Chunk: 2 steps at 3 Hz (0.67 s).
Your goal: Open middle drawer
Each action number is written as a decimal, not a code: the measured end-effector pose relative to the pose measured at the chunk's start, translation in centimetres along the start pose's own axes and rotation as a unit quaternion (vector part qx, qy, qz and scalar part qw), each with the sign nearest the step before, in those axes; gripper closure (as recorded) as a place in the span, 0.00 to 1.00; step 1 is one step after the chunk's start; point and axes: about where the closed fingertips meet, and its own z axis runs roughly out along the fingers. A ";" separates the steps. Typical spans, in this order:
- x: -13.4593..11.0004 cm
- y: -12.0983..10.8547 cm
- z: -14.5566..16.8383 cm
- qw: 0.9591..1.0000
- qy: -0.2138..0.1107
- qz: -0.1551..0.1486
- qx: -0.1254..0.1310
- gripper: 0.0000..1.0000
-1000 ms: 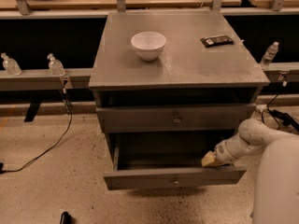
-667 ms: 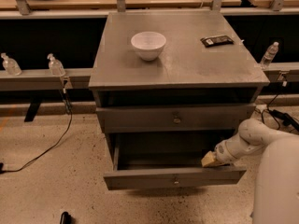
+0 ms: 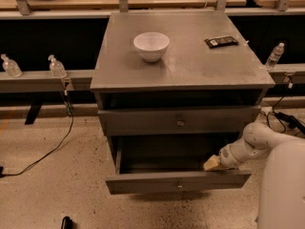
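The robot fills the lower right corner of the frame. Its body (image 3: 286, 190) is a big, smooth shell of plain white, with a rounded upper edge. The arm (image 3: 255, 140) that comes from it is also white. It is made of thick, rounded segments, like tubes with soft joints. Near the wrist a thin darker ring sits between two segments. The gripper (image 3: 211, 163) is at the left end of the arm, in the lower right part of the frame. Its colour is a pale yellow-beige, different from the white arm.
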 end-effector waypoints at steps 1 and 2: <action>-0.4 1.0 0.6 1.000 -0.005 -0.021 0.004 0.28; -0.7 1.5 1.0 1.000 -0.001 -0.029 0.002 0.60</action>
